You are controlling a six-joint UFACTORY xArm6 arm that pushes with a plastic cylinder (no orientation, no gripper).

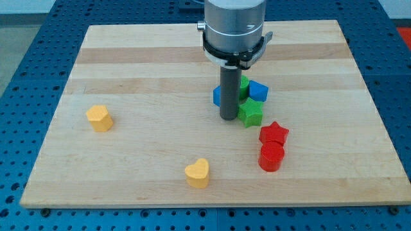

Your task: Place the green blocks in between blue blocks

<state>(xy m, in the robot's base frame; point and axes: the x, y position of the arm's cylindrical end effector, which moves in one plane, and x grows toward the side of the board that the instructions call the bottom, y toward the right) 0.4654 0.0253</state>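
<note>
Wooden board (128, 64) with blue (259, 90), green (251, 113), red (274, 133), yellow blocks (99, 118)

Green star block (251, 113) lies at 5 o'clock of a small green block (244, 85), flanked by blue blocks (259, 90) and (217, 97) at 3 and 9 o'clock.

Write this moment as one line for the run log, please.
tip: touching green star block | second green block: between blue blocks | red, yellow blocks: apart
</note>
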